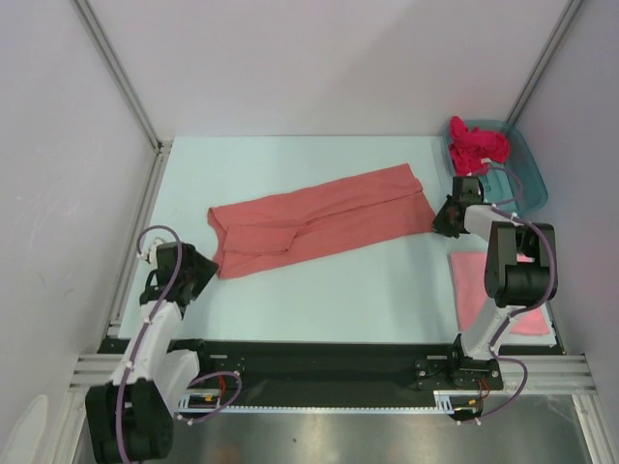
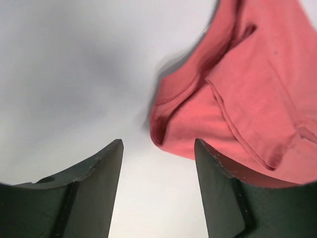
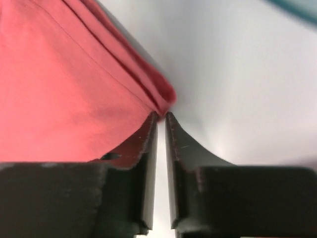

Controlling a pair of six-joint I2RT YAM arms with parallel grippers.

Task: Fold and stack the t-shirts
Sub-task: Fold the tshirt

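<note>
The salmon-coral t-shirt (image 1: 319, 217) lies folded lengthwise as a long strip across the middle of the table. My left gripper (image 1: 200, 272) is open just off its near left corner; in the left wrist view (image 2: 158, 148) the shirt's corner (image 2: 247, 89) lies just ahead of the right finger. My right gripper (image 1: 443, 224) is at the shirt's right end, its tips (image 3: 161, 115) pinched on the cloth corner (image 3: 59, 89). A lighter pink t-shirt (image 1: 471, 286) lies folded flat at the right. A bright magenta t-shirt (image 1: 476, 145) is bunched in the tub.
The teal plastic tub (image 1: 530, 186) stands at the back right corner, behind the right arm; its rim shows in the right wrist view (image 3: 297, 7). White walls enclose the table at the back and sides. A black rail runs along the near edge.
</note>
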